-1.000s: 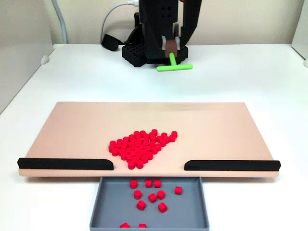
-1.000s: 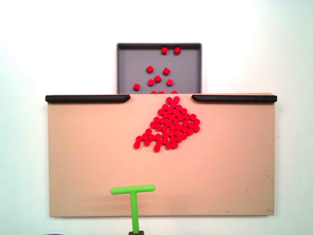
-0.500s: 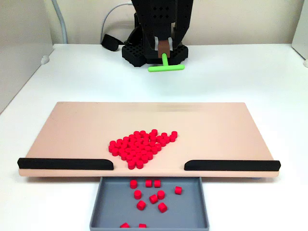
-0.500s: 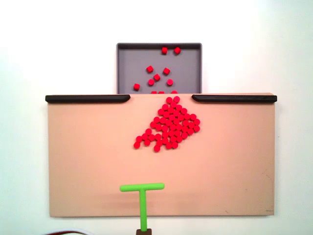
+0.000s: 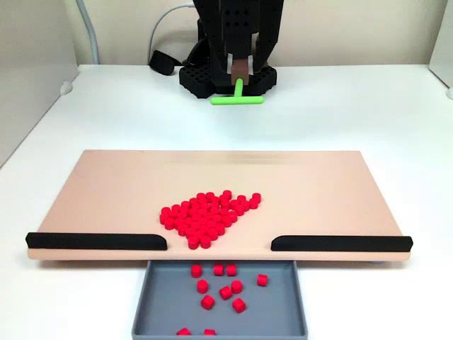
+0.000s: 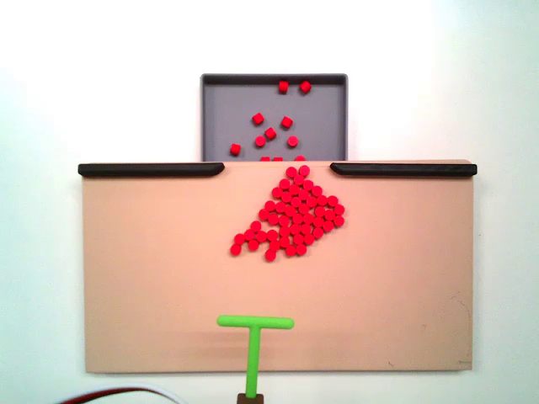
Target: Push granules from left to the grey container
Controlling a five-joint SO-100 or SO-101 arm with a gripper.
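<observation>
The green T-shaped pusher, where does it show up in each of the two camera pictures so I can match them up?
In a fixed view: the green pusher sits top centre, above the table behind the tan board, held at the gripper.
In a fixed view: the green pusher sits bottom centre, its crossbar over the board's near edge, stem pointing down.
Shared landmark: the red granules clustered by the gap between the black strips.

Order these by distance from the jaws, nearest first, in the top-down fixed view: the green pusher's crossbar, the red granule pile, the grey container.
1. Green pusher's crossbar, just above the gripper at the bottom edge.
2. Red granule pile, mid-board, nearer the gap.
3. Grey container, beyond the board's top edge.
</observation>
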